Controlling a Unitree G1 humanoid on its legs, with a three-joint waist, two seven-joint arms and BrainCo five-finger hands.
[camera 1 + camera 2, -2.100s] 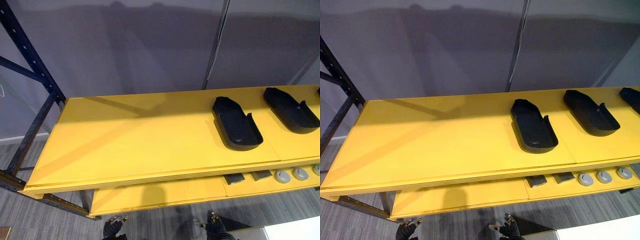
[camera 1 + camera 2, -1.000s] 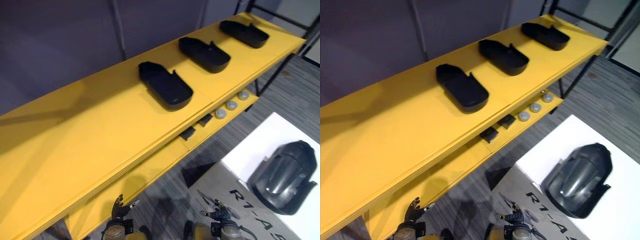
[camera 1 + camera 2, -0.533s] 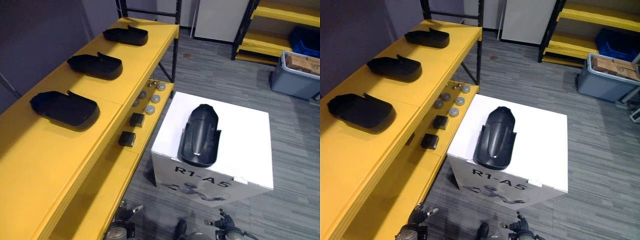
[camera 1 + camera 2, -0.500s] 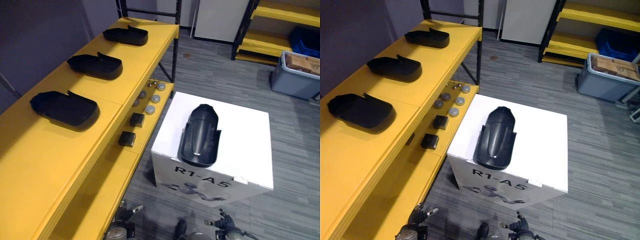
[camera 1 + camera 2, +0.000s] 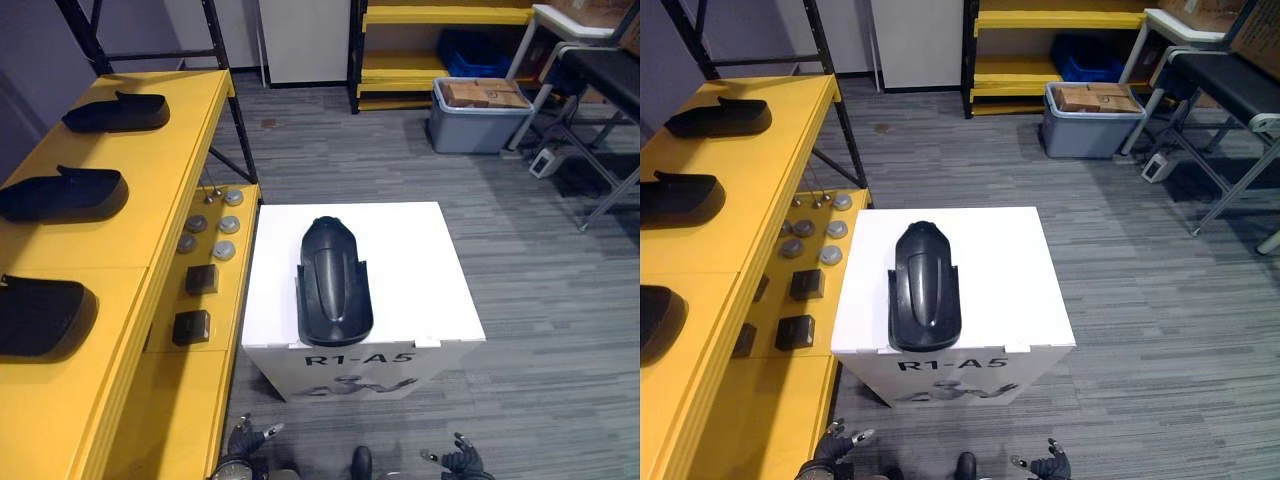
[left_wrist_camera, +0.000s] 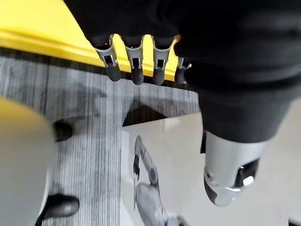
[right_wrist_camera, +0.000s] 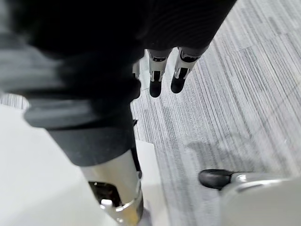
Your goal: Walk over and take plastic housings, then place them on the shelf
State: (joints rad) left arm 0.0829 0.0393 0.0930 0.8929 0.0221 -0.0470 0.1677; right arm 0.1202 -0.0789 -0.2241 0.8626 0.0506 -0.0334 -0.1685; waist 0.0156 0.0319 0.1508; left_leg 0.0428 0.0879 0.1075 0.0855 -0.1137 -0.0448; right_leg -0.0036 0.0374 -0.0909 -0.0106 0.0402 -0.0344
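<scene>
Left hand (image 6: pixel 136 63): fingers hang straight and loose, nothing held. Right hand (image 7: pixel 156 77): likewise relaxed and empty. White box (image 5: pixel 420 262) stands ahead of the hands, between them. One black plastic housing (image 5: pixel 335 285) lies lengthwise on the box top, well apart from both hands. Yellow shelf (image 5: pixel 150 160) runs ahead on the left hand's outer side. Its top board carries near housing (image 5: pixel 40 315), middle housing (image 5: pixel 62 193) and far housing (image 5: pixel 117 112). The lower board holds what look like grey discs (image 5: pixel 229 224) and dark blocks (image 5: pixel 191 326).

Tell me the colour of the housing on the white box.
Black. The housing on the white box shows best in the left eye view.
</scene>
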